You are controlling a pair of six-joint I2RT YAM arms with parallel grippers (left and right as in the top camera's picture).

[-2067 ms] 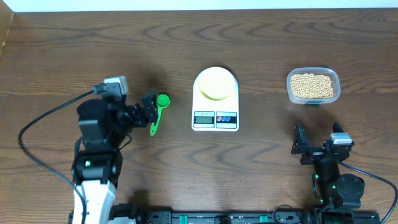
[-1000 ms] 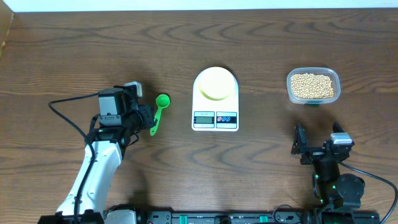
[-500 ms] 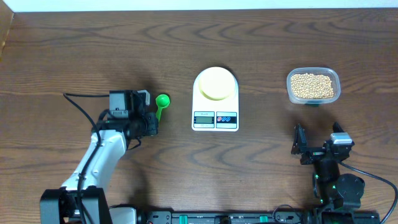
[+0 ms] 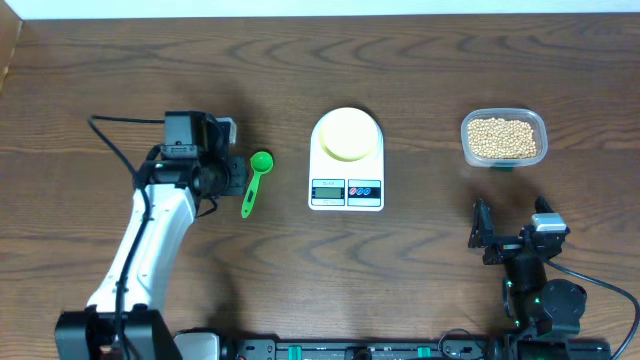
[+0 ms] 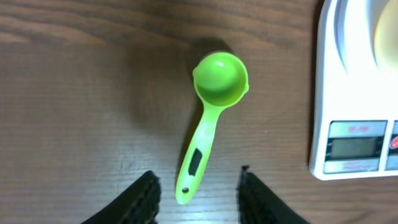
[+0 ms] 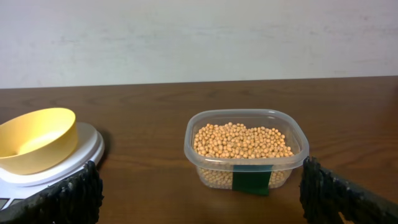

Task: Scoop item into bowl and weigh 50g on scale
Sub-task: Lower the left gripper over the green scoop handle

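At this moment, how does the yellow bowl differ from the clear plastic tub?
The yellow bowl is round and opaque; the clear tub is a rounded rectangle you can see through. The bowl is empty; the tub holds the beans. The bowl sits on the scale; the tub stands directly on the table, off to the scale's right. Both are upright and open-topped.

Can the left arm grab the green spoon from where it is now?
Probably yes. The left claw is open, above the handle end of the green spoon, with nothing between its fingers yet.
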